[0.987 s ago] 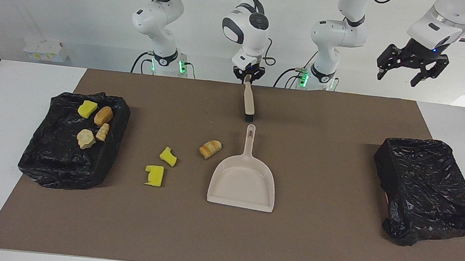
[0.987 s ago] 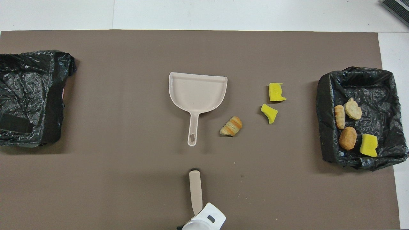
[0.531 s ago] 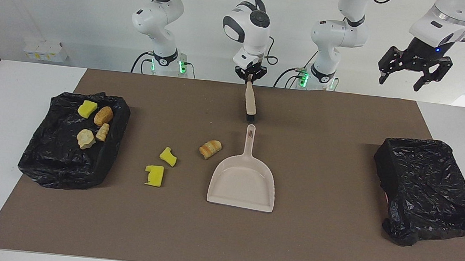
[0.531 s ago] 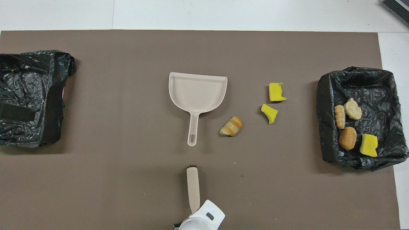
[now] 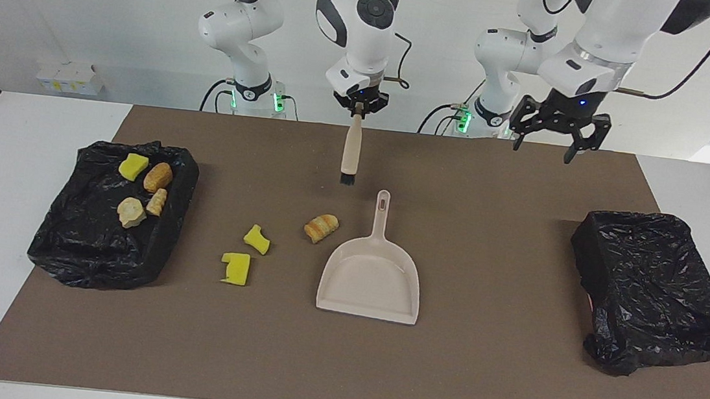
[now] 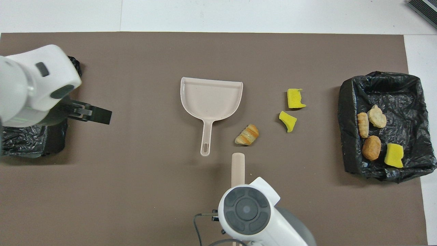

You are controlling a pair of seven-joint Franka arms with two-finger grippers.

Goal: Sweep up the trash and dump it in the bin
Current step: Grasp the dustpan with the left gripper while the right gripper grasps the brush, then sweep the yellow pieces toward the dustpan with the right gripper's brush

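Right gripper fingers clamped on the top of the beige-handled brush with black bristles, hanging bristles-down over the brown mat on the counter, just robot-side of the striped orange-brown bread piece (looks staged to push it sideways). Left gripper fingers wide, empty, up over the mat near its own base, likely headed for the beige plastic dustpan; handle points at the robots for that. Two yellow sponge chunks lie loose farther out. Four scraps already sit in the black-lined bin at the right arm's end; the second black-lined bin shows no trash.
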